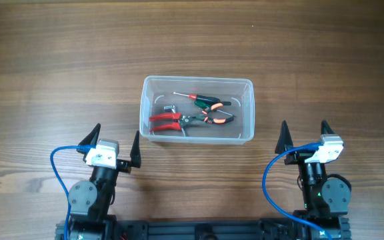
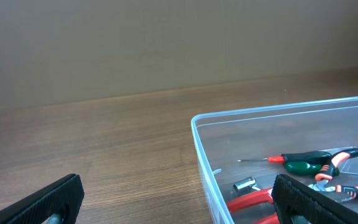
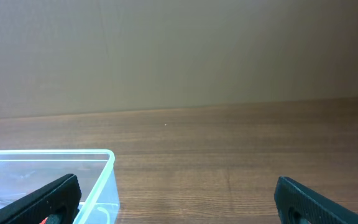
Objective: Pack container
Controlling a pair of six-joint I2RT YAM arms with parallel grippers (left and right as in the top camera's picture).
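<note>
The clear plastic container [image 1: 197, 82] sits at the table's middle. Inside lie red-handled pliers [image 1: 169, 121], orange-and-black pliers [image 1: 213, 119], a red-and-green screwdriver [image 1: 205, 100] and a small metal socket [image 1: 168, 107]. My left gripper [image 1: 114, 144] is open and empty, near the container's front left corner. My right gripper [image 1: 305, 136] is open and empty, to the right of the container's front right corner. The left wrist view shows the container [image 2: 201, 149] with the tools at the right, partly behind my open left gripper's right finger. The right wrist view shows the container's corner [image 3: 107, 163] and my open right gripper [image 3: 178, 202].
The wooden table [image 1: 59, 67] runs all round the container. Blue cables [image 1: 62, 167] loop beside each arm base at the front edge. A plain wall stands behind the table in the wrist views.
</note>
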